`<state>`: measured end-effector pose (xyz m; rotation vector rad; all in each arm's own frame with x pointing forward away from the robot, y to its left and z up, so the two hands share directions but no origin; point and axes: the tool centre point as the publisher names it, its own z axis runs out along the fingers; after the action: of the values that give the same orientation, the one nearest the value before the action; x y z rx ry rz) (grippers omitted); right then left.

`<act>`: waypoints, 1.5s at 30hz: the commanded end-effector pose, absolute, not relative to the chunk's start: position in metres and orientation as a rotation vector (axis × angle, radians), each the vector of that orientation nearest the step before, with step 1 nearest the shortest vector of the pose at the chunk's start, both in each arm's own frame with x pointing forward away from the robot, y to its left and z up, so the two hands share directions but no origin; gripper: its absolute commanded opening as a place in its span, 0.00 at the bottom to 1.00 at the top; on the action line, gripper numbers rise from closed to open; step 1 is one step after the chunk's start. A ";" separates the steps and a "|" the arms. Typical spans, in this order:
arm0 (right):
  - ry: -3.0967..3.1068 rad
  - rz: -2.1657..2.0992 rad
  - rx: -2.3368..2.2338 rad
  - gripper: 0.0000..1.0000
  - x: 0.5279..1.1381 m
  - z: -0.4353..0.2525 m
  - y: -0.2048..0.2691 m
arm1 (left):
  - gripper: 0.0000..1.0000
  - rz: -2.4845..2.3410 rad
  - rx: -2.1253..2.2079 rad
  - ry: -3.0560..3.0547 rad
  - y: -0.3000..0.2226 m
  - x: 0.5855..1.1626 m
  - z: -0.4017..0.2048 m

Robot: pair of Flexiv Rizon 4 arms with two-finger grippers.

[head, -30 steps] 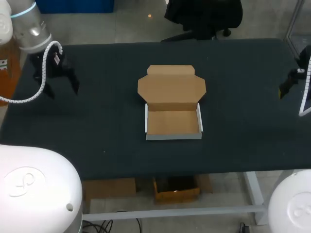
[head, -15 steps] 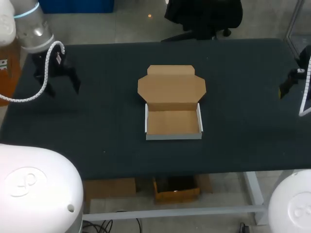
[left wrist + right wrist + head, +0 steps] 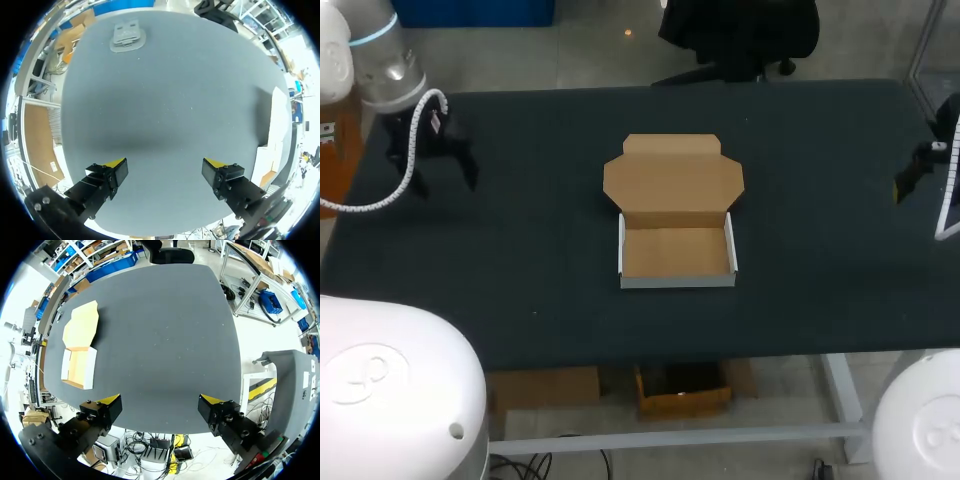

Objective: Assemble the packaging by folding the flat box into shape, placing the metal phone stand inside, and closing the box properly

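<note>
Box (image 3: 677, 252) lengthwise near-to-far, lid (image 3: 673, 180) farthest

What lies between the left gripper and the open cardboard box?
Nothing but bare dark table, seen in the head view between the left gripper and the box.
</note>
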<state>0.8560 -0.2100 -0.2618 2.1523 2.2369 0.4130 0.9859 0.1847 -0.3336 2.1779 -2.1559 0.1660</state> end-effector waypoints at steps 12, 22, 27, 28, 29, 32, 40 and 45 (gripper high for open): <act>2.242 0.410 2.155 1.00 0.855 -0.260 -0.210 | 1.00 0.100 2.161 -2.183 0.198 1.041 -0.367; 2.242 0.410 2.155 1.00 0.855 -0.260 -0.210 | 1.00 0.073 2.167 -2.211 0.211 1.061 -0.377; 2.242 0.410 2.155 1.00 0.855 -0.260 -0.210 | 1.00 0.065 2.166 -2.216 0.219 1.072 -0.382; 2.242 0.410 2.155 1.00 0.855 -0.260 -0.210 | 1.00 0.065 2.165 -2.216 0.220 1.073 -0.383; 2.242 0.410 2.155 1.00 0.855 -0.260 -0.210 | 1.00 0.067 2.164 -2.218 0.221 1.077 -0.384; 2.242 0.410 2.155 1.00 0.855 -0.260 -0.210 | 1.00 0.072 2.163 -2.216 0.225 1.084 -0.385; 2.242 0.410 2.155 1.00 0.855 -0.260 -0.210 | 1.00 0.072 2.173 -2.213 0.233 1.105 -0.391; 2.242 0.410 2.155 1.00 0.855 -0.260 -0.210 | 1.00 0.060 2.172 -2.214 0.235 1.115 -0.395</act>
<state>0.8555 -0.2097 -0.2619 2.1518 2.2355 0.4143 1.1034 0.2343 -0.3896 2.1967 -2.2360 0.1129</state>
